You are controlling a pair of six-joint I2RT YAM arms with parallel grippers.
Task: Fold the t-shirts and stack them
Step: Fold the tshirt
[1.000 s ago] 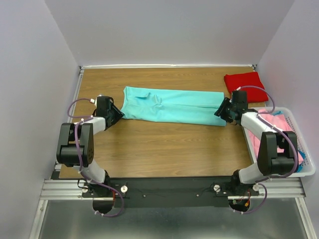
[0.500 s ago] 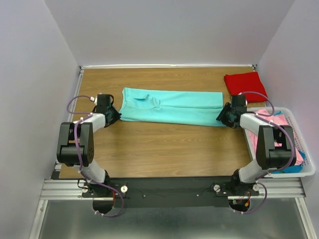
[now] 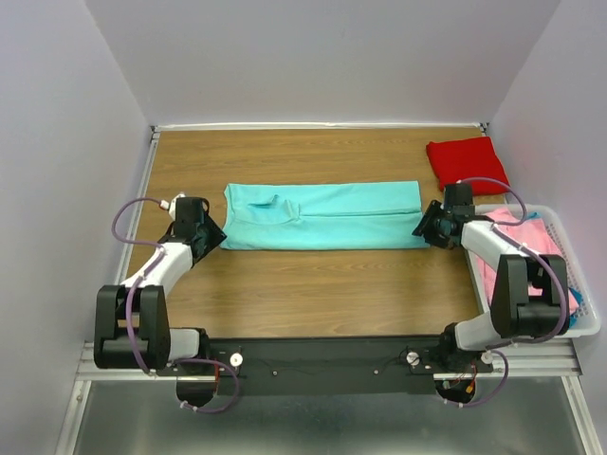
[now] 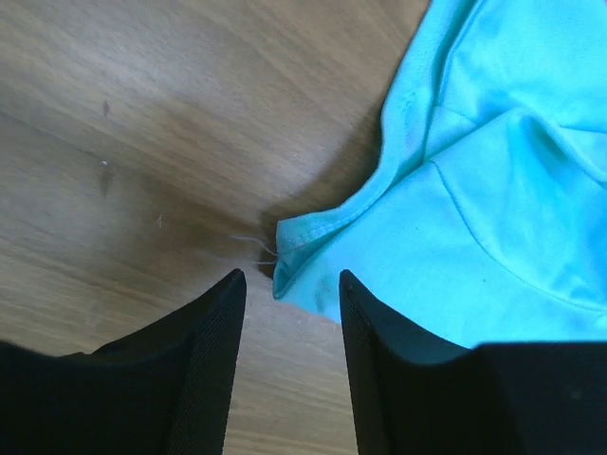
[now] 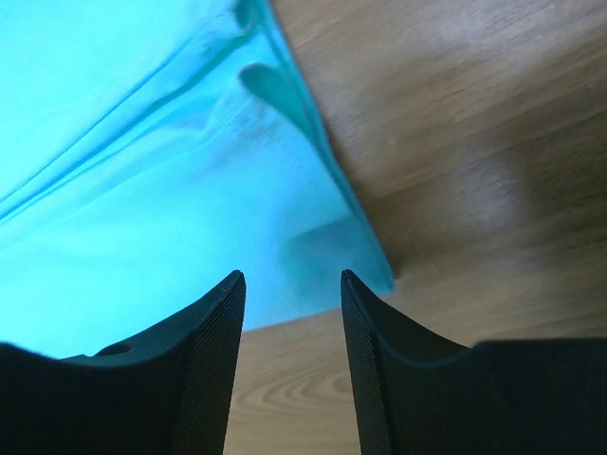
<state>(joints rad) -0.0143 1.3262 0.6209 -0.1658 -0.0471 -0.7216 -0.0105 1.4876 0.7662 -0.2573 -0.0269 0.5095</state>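
Observation:
The aqua-teal t-shirt (image 3: 322, 216) lies folded into a long band across the middle of the table. My left gripper (image 3: 212, 237) is open and empty at its near left corner; in the left wrist view the cloth corner (image 4: 294, 265) lies just past my gripper (image 4: 289, 277). My right gripper (image 3: 424, 230) is open and empty at the near right corner; the shirt's corner (image 5: 360, 256) lies just beyond my gripper (image 5: 292, 280). A folded bright red t-shirt (image 3: 465, 163) lies at the back right. Pink (image 3: 526, 237) and blue-teal (image 3: 558, 320) shirts sit in the basket.
A white plastic basket (image 3: 588, 313) stands at the right edge beside the right arm. Grey walls close in the table on three sides. Bare wood (image 3: 322, 294) lies between the teal shirt and the arm bases.
The teal shirt has been pulled nearer and straightened into an even band. Both grippers moved nearer with its ends and now stand open at its near corners.

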